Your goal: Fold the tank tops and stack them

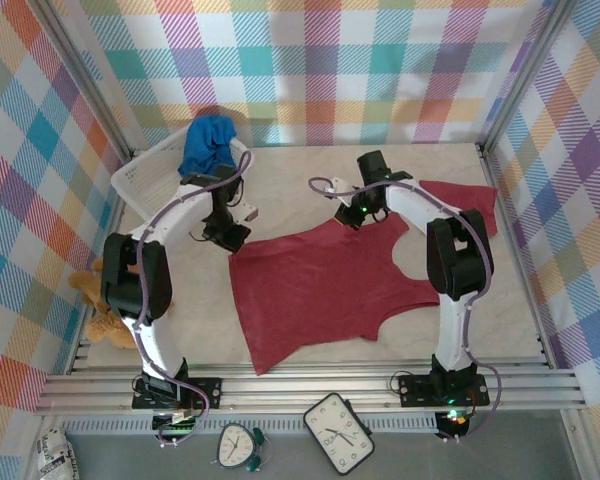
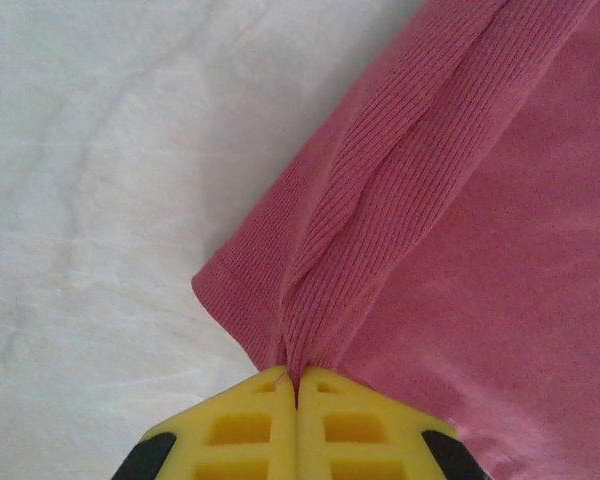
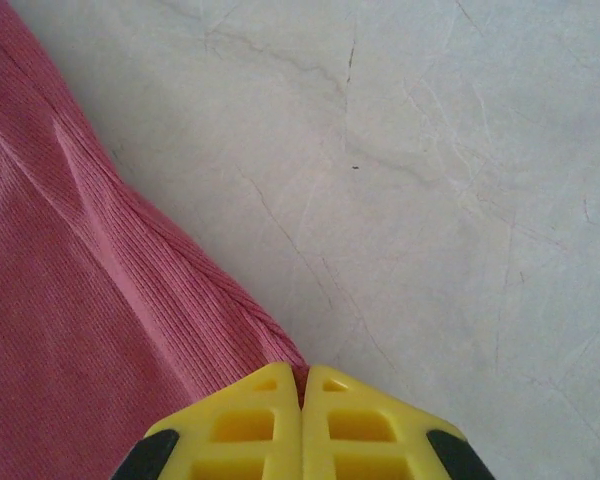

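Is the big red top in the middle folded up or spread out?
Spread out: the dark red cloth tank top lies flat on the table, its scooped neck and straps showing.

teddy bear [image 1: 102,328] half behind the left arm [image 1: 140,285], second red tank top [image 1: 467,196] partly behind the right arm [image 1: 458,262]

The left gripper [image 1: 229,237] and right gripper [image 1: 348,217] are sitting at the far corners of a dark red tank top [image 1: 320,290] (spread out mid-table).
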### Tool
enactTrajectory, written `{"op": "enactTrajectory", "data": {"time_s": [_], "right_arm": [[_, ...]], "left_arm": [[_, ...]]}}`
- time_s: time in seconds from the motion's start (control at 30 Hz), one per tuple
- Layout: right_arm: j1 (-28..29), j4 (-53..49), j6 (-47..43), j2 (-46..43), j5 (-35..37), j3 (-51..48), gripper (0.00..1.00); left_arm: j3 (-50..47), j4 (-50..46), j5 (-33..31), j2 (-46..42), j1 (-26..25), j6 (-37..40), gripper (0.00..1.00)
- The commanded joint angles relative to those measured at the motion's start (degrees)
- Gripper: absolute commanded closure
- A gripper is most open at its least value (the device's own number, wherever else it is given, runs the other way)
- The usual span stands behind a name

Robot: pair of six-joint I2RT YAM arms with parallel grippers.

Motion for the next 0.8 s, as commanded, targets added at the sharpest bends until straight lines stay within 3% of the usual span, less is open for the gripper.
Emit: {"op": "enactTrajectory", "data": {"time_s": [0.0,0.37,0.77], "right_arm": [[0.0,4.6,0.8,-4.3,-1.1,-4.2,1.00],[0.0,14.3,4.8,-12.5,-3.3,-20.0,0.95],[1.6,10.2,5.5,-14.5,1.8,-28.5,0.90]], "left_arm": [[-2.4,0.7,-1.1,-3.6,-1.0,-1.6,1.00],[-9.6,3.1,-2.3,-4.7,-4.0,-3.7,1.00],[-14.4,4.8,-6.4,-3.8,-6.3,-5.9,1.00]]}}
